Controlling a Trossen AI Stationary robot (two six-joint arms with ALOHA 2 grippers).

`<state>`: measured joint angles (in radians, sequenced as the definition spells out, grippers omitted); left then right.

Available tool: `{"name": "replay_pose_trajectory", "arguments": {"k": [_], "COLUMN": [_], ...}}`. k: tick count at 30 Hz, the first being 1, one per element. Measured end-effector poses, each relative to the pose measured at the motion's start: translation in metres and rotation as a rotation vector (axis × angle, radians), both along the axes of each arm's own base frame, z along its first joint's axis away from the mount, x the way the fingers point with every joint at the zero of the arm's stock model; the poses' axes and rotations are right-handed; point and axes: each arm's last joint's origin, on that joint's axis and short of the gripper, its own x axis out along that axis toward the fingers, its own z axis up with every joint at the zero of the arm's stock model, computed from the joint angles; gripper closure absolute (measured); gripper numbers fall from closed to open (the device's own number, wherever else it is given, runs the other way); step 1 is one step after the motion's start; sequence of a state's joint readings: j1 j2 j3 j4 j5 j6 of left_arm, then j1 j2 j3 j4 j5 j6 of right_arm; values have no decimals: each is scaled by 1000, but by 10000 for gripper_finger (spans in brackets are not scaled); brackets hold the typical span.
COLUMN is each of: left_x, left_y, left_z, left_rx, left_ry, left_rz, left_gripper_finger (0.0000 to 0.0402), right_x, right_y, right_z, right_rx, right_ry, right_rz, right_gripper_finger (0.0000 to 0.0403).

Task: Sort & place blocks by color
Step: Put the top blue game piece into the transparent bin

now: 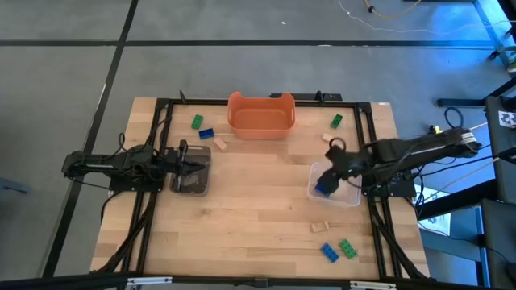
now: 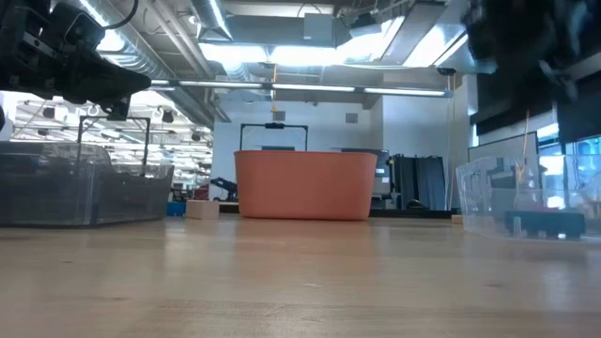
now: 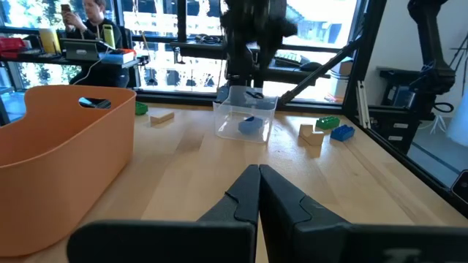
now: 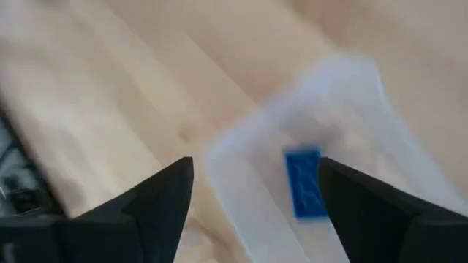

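Note:
A blue block (image 1: 324,187) lies on the bottom of the clear container (image 1: 347,196) at the table's right side, also in the right wrist view as the blue block (image 4: 303,183). My right gripper (image 4: 256,191) hangs open just above that container, touching nothing. My left gripper (image 3: 258,183) is shut and empty, hovering over the dark container (image 1: 192,179) at the table's left. Loose blocks rest flat on the wood: green (image 1: 197,122), blue (image 1: 206,133) and tan (image 1: 219,142) far left; green (image 1: 336,121) and tan (image 1: 328,137) far right; tan (image 1: 320,227), blue (image 1: 329,252) and green (image 1: 347,248) near right.
The orange tub (image 1: 260,114) stands at the middle of the far edge. A black frame runs around the table's edges (image 1: 153,185). Bare wood lies between the two containers and toward the near edge. A person sits in the room beyond, in the left wrist view.

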<state>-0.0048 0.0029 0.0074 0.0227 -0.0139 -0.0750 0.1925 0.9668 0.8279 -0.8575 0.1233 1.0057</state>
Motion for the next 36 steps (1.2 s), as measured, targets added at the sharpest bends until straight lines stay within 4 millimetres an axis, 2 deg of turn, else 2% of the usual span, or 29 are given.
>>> {"name": "replay_pose_trajectory", "arguments": {"k": [5,9,12,36], "left_x": [0,0,0,0], "left_y": [0,0,0,0], "left_z": [0,0,0,0], "left_rx": [0,0,0,0], "left_ry": [0,0,-1,0], "left_rz": [-1,0,0,0], "left_gripper_finger": [401,401,401,401], "right_x": [-2,-3,-3,-3], "right_y": [-6,-10,-11,-10], "right_z": [52,71,74,74], "right_rx": [-246,-470,-535,-499], "right_ry": [-192,-218,-209,-215], "right_rz": [53,96,131,99], "right_gripper_finger": [111,111,111,111]}}
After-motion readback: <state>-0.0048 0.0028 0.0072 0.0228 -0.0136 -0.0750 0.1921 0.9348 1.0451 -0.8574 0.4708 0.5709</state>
